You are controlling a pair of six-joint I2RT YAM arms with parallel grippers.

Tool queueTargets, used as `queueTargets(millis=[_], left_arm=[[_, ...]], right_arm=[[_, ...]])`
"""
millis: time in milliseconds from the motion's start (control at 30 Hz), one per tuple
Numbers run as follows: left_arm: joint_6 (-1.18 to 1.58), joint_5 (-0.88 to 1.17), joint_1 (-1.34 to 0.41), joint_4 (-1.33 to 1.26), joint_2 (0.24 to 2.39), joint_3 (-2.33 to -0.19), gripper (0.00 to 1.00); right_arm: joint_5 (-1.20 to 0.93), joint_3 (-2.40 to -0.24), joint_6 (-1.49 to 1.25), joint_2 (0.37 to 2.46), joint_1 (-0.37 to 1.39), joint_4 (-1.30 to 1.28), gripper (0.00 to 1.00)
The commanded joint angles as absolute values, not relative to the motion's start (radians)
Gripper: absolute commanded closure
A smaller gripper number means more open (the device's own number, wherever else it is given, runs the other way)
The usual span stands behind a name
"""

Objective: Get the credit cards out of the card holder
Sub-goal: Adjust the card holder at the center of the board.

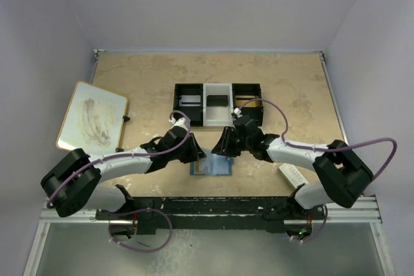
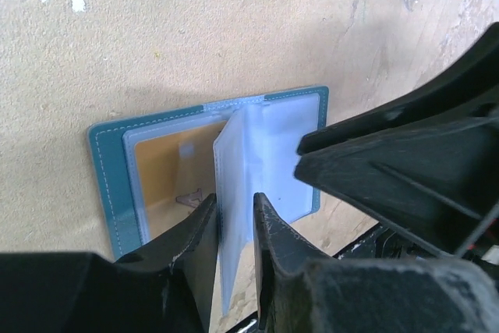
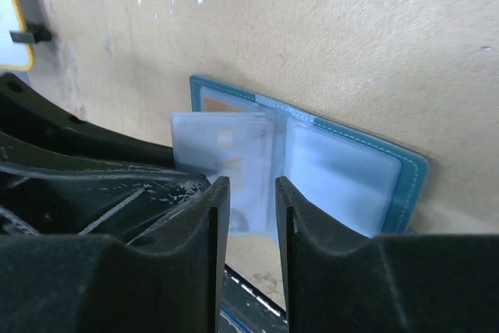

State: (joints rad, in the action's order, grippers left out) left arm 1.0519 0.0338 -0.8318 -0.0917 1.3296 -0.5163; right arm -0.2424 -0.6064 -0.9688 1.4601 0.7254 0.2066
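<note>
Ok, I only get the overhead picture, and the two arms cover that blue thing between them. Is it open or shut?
Observer: Open. In the left wrist view, the card holder lies flat on the table with its covers spread.
Visitor: Are there any cards inside?
Observer: Yes, a gold-yellow card sits in the clear pocket of one half.
Visitor: And what is that arm doing to it?
Observer: A clear inner leaf stands upright between the fingers of the left gripper.
</note>
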Motion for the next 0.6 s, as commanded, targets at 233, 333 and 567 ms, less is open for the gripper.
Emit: queueTargets(millis=[233,333,567], left_arm=[[1.000,0.084,-0.847,-0.102,1.356,-0.603,0.73],[1.005,0.091,-0.862,-0.119,1.366,-0.611,0.69],[0.993,0.089,-0.902,-0.110,1.425,-0.656,0.65]], right_arm=[[0.103,-0.658,-1.011,1.217,0.723,-0.117,0.63],[0.128,-0.642,-1.028,1.166,0.721,-0.135,0.62],[0.110,-0.598,-1.061,1.104,0.721,-0.133,0.61]])
